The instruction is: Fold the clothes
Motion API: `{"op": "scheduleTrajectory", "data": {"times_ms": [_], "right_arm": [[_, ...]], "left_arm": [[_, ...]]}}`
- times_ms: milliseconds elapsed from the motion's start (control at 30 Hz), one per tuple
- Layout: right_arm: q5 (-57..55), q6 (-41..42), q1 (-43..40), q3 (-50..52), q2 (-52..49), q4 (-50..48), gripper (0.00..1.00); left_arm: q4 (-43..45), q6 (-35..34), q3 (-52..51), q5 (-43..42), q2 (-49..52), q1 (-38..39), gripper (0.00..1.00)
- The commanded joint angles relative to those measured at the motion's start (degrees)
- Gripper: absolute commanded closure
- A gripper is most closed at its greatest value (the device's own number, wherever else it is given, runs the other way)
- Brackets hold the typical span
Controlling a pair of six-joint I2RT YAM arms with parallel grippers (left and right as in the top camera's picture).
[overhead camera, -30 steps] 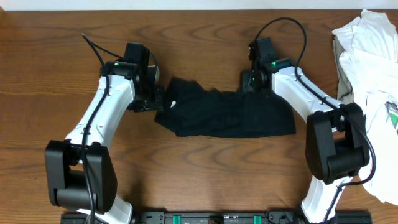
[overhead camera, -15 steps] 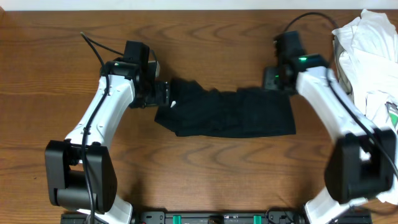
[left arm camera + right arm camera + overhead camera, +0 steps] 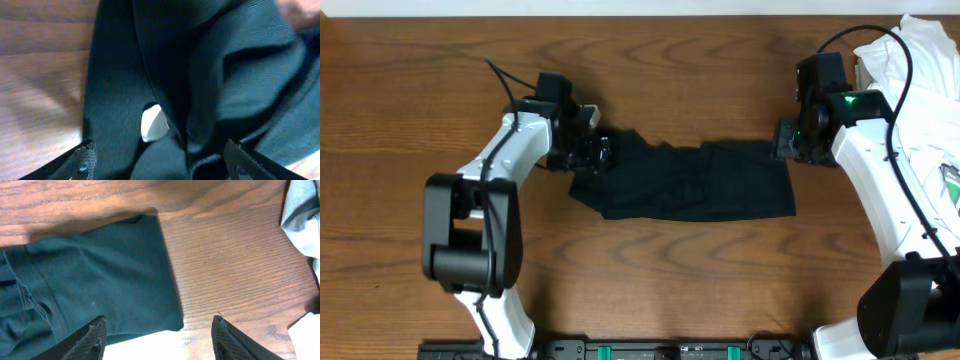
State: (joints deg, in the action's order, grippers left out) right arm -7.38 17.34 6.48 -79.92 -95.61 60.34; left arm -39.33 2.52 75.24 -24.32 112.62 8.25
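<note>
The clothes, a black T-shirt (image 3: 685, 185), lie bunched in a long band across the middle of the table. My left gripper (image 3: 604, 152) hovers at its left end, open. In the left wrist view the wide-apart fingertips (image 3: 88, 154) frame rumpled black fabric (image 3: 225, 85) and a small white tag (image 3: 154, 123). My right gripper (image 3: 783, 141) is at the shirt's upper right corner, also open. The right wrist view shows its fingertips (image 3: 96, 336) spread over the shirt's right edge (image 3: 100, 275) and bare wood, holding nothing.
A pile of white garments (image 3: 912, 90) lies at the table's right side, close behind the right arm, and its edge shows in the right wrist view (image 3: 300, 215). Bare wooden tabletop (image 3: 650, 290) lies in front of the shirt.
The right arm swung right, from the shirt's top middle to its right end. The left gripper opened wider and shifted slightly right onto the shirt's left end.
</note>
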Motion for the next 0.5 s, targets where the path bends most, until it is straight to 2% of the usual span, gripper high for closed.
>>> {"op": "scheduleTrajectory", "data": {"times_ms": [0,200,300,367,467], "right_arm": [[-0.5,-0.7,-0.4,0.1,0.0,0.2,0.35],[0.3,-0.6,-0.4,0.1,0.0,0.2,0.35],[0.4,0.0,-0.4,0.1,0.0,0.2,0.35],[0.9,0.0,-0.4,0.1,0.0,0.2,0.35],[1.6,0.2,-0.4,0.1,0.0,0.2,0.35]], "left_arm": [[0.5,1.7,-0.1,-1.7,3.2,-0.2,0.17],[-0.9,1.5,-0.1,-7.3,8.0,1.3,0.16],[-2.7,1.6,-0.1,-8.2,8.8,3.0,0.2],[-3.1,1.8,-0.2,-8.2,8.8,4.0,0.29],[-2.8,1.8,-0.2,-8.2,8.8,4.9,0.57]]}}
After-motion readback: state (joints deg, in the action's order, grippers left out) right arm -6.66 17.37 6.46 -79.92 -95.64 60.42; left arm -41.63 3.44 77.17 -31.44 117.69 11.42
